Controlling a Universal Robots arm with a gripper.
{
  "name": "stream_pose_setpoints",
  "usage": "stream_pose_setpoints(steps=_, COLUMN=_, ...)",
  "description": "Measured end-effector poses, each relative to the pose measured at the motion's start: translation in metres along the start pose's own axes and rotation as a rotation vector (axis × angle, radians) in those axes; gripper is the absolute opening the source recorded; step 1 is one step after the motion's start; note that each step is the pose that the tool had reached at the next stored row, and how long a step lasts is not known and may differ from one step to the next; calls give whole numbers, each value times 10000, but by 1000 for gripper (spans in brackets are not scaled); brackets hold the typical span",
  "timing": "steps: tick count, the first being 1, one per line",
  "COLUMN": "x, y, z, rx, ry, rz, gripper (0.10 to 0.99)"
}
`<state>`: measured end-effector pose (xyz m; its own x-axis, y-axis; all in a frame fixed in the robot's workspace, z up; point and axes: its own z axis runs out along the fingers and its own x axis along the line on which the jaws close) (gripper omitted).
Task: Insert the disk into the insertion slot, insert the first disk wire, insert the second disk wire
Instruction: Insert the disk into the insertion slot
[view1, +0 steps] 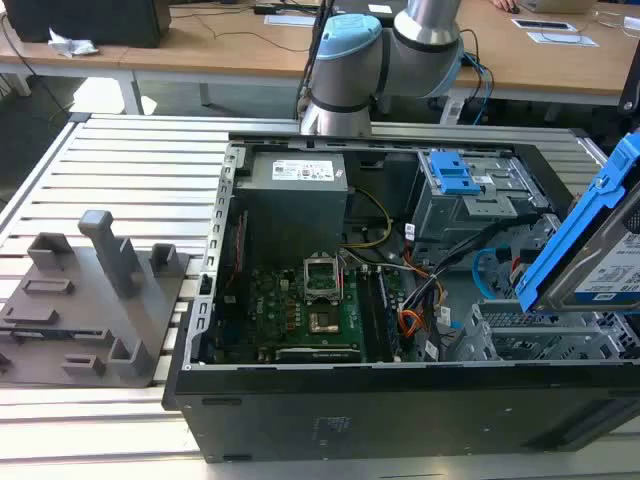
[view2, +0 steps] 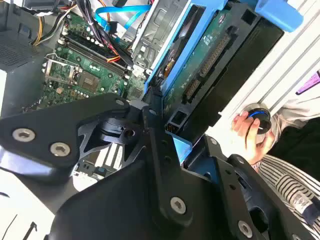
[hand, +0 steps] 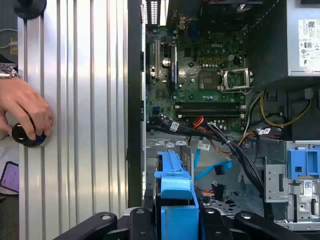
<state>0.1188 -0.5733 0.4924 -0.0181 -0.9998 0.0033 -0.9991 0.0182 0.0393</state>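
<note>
1. A slatted aluminium tabletop (view1: 130, 150) carries the work, with wooden desks behind it. A grey moulded fixture (view1: 90, 300) sits on it toward the exterior view's left.
2. An open black computer case (view1: 300, 420) lies on its side on the tabletop, exposing the motherboard (view1: 310, 310) and the grey power supply (view1: 295, 200).
3. The robot arm (view1: 380, 50) stands behind the case.
4. The insertion slot (view1: 540, 340), a grey perforated cage, sits in the case's near corner at the exterior view's right. It appears empty, and it is apart from the taller bay with the blue latch (view1: 455, 175).
5. The disk (view1: 590, 250) hangs in the air above the insertion slot. It is steeply tilted and clear of the cage, so the first step, seating the disk, is the one in hand.
6. The gripper (view2: 167, 132) has its black fingers (view2: 150, 125) closed on the blue caddy's end; the first wrist view shows the caddy (hand: 172, 180) clamped between them.
7. My judgement: seating calls for bringing the disk's edges square to the bay's mouth and keeping it off the loose cables nearby.
8. A blue flat cable (hand: 215, 170) and a black wire bundle (hand: 230, 145) lie unplugged beside the cage, so neither wire step looks begun.
9. A person's hand (hand: 25, 110) rests on a round button (hand: 30, 139) on the tabletop outside the case.
</note>
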Motion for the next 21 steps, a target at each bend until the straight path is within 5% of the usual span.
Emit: stream_pose_setpoints(steps=21, x=-1, y=-11, z=282, rx=0, ry=1, rz=0, gripper=365)
